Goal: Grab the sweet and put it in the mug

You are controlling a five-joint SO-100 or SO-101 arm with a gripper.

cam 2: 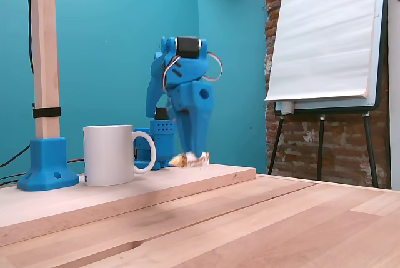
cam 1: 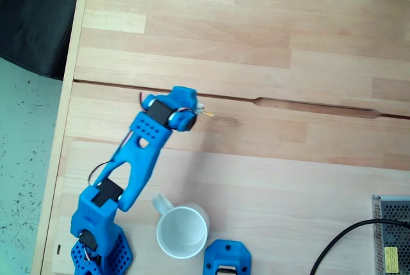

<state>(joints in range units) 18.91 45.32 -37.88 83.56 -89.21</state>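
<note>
In a fixed view from table level, the white mug [cam 2: 109,154] stands upright at the left on the wooden table [cam 2: 262,218], handle toward the right, and seen from above its round inside is bare. Just right of the handle, the blue gripper [cam 2: 192,155] points straight down with its fingers pinching the sweet [cam 2: 189,159]. The sweet's long axis lies about level, one yellow-gold twisted end poking out to the right [cam 1: 209,115].

Quick headcount on the wooden table [cam 1: 269,31]

One white mug [cam 1: 183,231], one sweet [cam 2: 189,159], one blue arm [cam 1: 138,159] can be counted; a single blue mount [cam 1: 227,257] and one metal box [cam 1: 391,233] are seen by the near edge, plus one flipchart [cam 2: 325,37].
</note>
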